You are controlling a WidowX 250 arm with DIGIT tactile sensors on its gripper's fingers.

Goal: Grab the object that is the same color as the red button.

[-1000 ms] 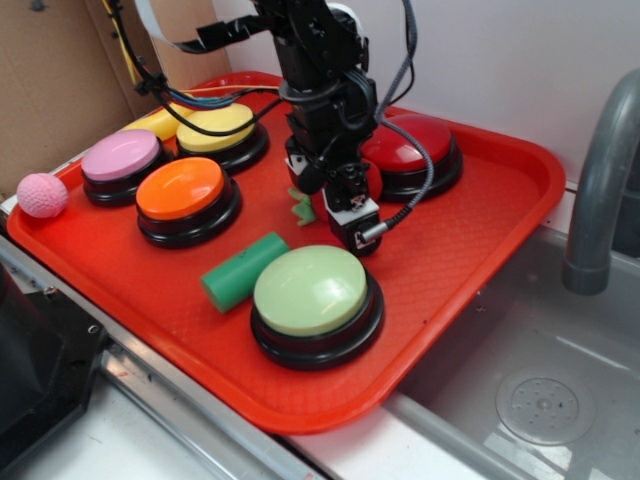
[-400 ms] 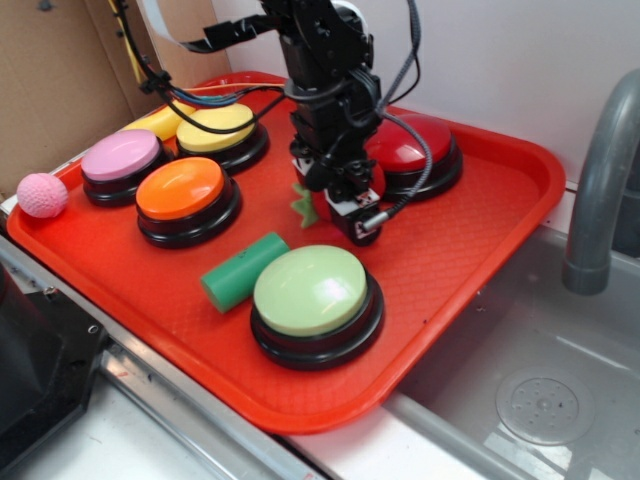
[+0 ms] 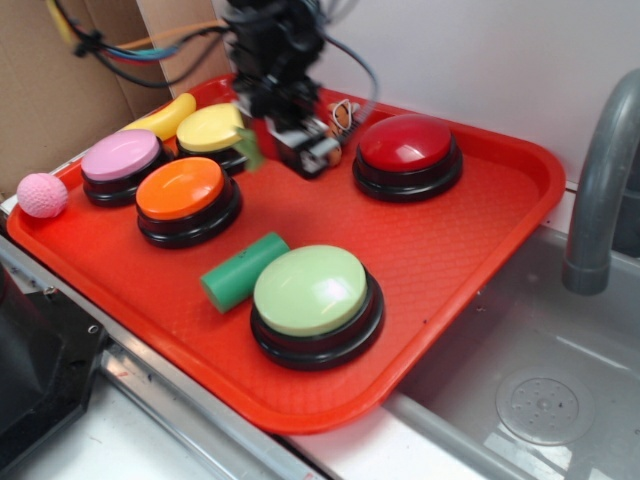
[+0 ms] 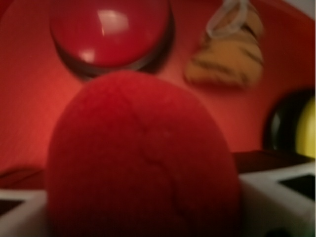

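Note:
The red plush fruit (image 4: 143, 158) fills the middle of the wrist view, clamped between my gripper's (image 4: 143, 210) white fingers (image 4: 274, 197). In the exterior view the gripper (image 3: 287, 148) hangs blurred above the back of the red tray (image 3: 470, 250), and the fruit's green stem (image 3: 248, 150) sticks out on its left. The red button (image 3: 408, 145) sits to the gripper's right, apart from it. That red button (image 4: 111, 32) also shows in the wrist view, beyond the fruit.
An orange-striped plush toy (image 3: 343, 115) lies behind the gripper. On the tray are orange (image 3: 180, 190), pink (image 3: 120, 155), yellow (image 3: 212, 128) and pale green (image 3: 312, 290) buttons, a green cylinder (image 3: 243, 270) and a banana (image 3: 165, 118). A pink ball (image 3: 42, 195) lies left; a faucet (image 3: 600, 180) stands right.
The gripper has risen and swung back-left, away from the spot in front of the red button, carrying the red fruit with its green stem.

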